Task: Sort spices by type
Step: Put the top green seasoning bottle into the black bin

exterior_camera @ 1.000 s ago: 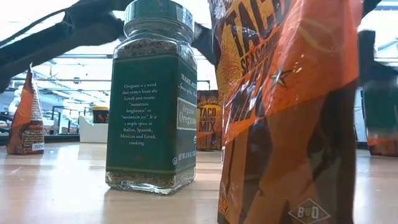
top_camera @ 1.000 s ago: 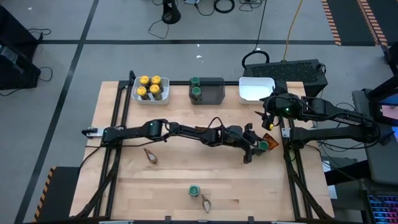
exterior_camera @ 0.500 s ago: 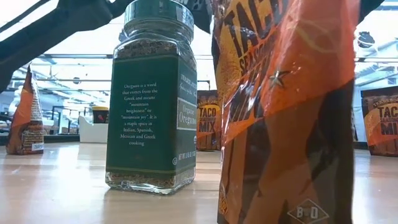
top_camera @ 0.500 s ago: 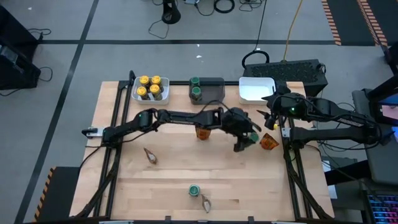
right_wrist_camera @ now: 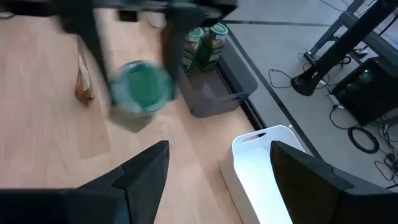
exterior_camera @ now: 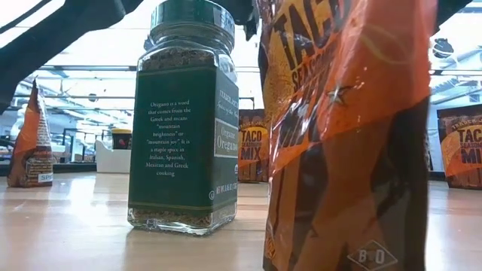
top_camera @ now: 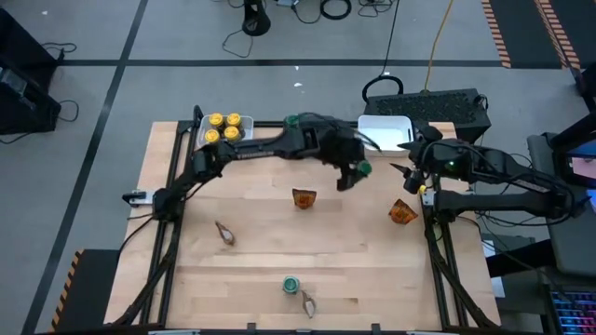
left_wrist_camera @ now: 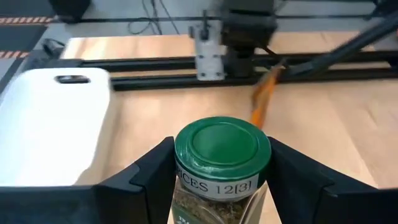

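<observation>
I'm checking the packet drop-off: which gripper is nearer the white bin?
Right. The right gripper, open, sits just beside the white bin; the left gripper, holding a green-lidded jar, is slightly farther off.

The wooden bench (top_camera: 186, 279) carries three bins along its far edge, four orange packets — at (top_camera: 303, 198), (top_camera: 402, 212), (top_camera: 224, 233) and (top_camera: 307, 303) — and one green-lidded jar (top_camera: 291, 283) near its front.

Green-labelled glass spice jar with green lid (exterior_camera: 184, 120): "Oregano is a word that comes from the Greek...", side reads "Oregano"; orange crinkly foil packet (exterior_camera: 346, 128): "TACO SEASONING", "B&O"-like logo; green-lidded jar between dark fingers (left_wrist_camera: 222, 168): "ICES 12[3]".
</observation>
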